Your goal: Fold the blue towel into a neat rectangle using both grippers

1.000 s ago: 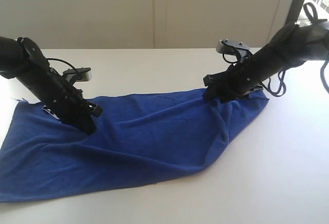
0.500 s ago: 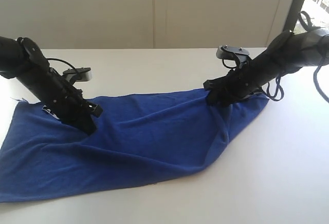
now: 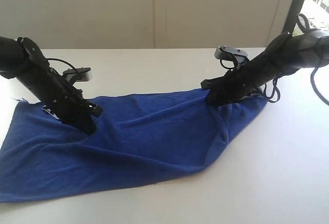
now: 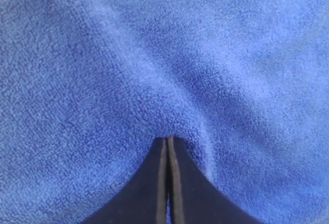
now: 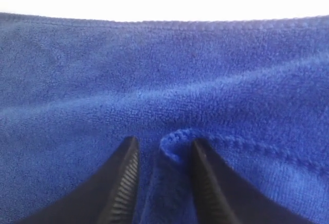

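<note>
Right arm has shifted slightly toward 9 o'clock over the last second, its rear section now sitting lower across the 3 o'clock edge of the exterior view; left arm and cloth under it unchanged. Long rectangular royal-blue terry towel [image 3: 154, 136] lies spread on the flat white table top [image 3: 267, 183], running from 9 o'clock across the middle to about 2 o'clock, rumpled, with ridges leading toward both arm ends. Left gripper [image 3: 88, 127], black and jointed, slants down onto the towel at roughly 9 o'clock, a small grey camera module [image 3: 82, 73] just behind it. Left wrist view: left gripper [image 4: 168, 141] has its jaws pressed together with only a thin seam between them, closed on a small pucker of towel [image 4: 154, 54]; creases converge on the tips. Right gripper [image 3: 212, 98], also black and jointed, meets the towel's far edge at about 2 o'clock. Right wrist view: right gripper [image 5: 164, 143] has its jaws apart, ribbed fingers [image 5: 123, 183] on either side of a raised, stitched hem fold of the towel [image 5: 154, 70]; the fold stands between them, not squeezed. White table shows beyond the towel's edge there.
</note>
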Robot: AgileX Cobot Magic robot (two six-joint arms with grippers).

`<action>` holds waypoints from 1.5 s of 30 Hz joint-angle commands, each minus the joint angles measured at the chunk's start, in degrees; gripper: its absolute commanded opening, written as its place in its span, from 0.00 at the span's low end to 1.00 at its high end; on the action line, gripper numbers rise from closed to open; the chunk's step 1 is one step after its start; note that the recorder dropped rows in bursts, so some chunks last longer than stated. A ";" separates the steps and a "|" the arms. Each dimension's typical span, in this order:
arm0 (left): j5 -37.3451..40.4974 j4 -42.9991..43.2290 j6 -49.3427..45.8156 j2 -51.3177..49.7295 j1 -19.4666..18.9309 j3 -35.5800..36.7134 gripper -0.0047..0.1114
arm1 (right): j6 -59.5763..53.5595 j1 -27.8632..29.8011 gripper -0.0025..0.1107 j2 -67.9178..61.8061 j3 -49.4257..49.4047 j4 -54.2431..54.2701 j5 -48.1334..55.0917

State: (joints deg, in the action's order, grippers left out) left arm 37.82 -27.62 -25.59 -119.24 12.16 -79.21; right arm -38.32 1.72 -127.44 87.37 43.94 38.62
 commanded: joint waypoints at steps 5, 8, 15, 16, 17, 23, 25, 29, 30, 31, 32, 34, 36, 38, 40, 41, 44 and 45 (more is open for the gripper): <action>2.29 1.95 -0.10 -3.14 0.56 1.48 0.04 | -1.00 0.06 0.27 0.06 0.16 0.83 -0.39; 2.29 1.95 -0.10 -3.14 0.56 1.48 0.04 | -1.00 0.06 0.15 0.06 0.16 0.83 -1.23; 2.29 1.95 -0.10 -3.14 0.56 1.48 0.04 | -1.00 0.06 0.02 0.06 0.16 0.83 -1.44; 2.29 1.95 -0.10 -3.14 0.56 1.48 0.04 | -0.88 0.06 0.02 0.06 0.16 0.83 -1.19; 2.28 1.95 -0.22 -3.14 0.56 1.48 0.04 | -0.49 0.06 0.02 0.37 0.16 0.60 -0.56; 2.64 1.95 -0.26 -3.14 0.56 1.48 0.04 | 5.78 0.27 0.02 5.69 -0.37 -12.60 3.19; 2.74 1.95 -0.26 -3.14 0.56 1.48 0.04 | 10.35 0.66 0.02 8.72 -1.26 -18.15 3.19; 2.74 1.95 -0.26 -3.14 0.56 1.48 0.04 | 19.87 2.12 0.02 13.75 -2.63 -29.74 6.92; 2.74 1.95 -0.26 -3.14 0.56 1.48 0.04 | 21.90 2.40 0.02 14.58 -3.20 -32.05 8.69; 2.85 1.83 -0.26 -3.14 0.56 1.48 0.04 | 23.57 2.71 0.02 15.46 -3.98 -34.69 10.25; 2.85 1.70 -0.26 -3.14 0.56 1.48 0.04 | 24.70 3.02 0.02 16.12 -4.90 -36.45 11.69; 2.96 1.56 -0.26 -2.77 0.56 1.48 0.04 | 25.89 3.55 0.02 17.62 -7.45 -39.16 13.14; 3.09 1.56 -0.26 -2.08 0.56 1.48 0.04 | 27.46 3.69 0.02 19.61 -10.38 -41.66 12.92; 3.09 1.56 -0.26 -1.01 0.56 1.48 0.04 | 29.20 3.69 0.02 21.51 -13.00 -43.94 12.47; 2.41 1.54 -0.26 0.16 0.56 1.48 0.04 | 31.26 3.69 0.02 23.40 -15.64 -46.68 12.59; 2.17 1.54 -0.26 0.70 0.56 1.48 0.04 | 32.06 3.69 0.02 24.04 -16.92 -47.41 12.85; 1.79 1.54 -0.26 2.43 0.56 1.48 0.04 | 33.59 3.82 0.02 25.79 -20.49 -49.55 12.97; 1.69 1.54 -0.38 2.98 0.56 1.48 0.04 | 34.15 3.82 0.02 26.22 -21.71 -50.57 12.97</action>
State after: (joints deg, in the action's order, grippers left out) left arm 37.74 -26.90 -25.75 -117.57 12.38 -78.42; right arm -5.91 5.04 -102.74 68.49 -3.81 51.49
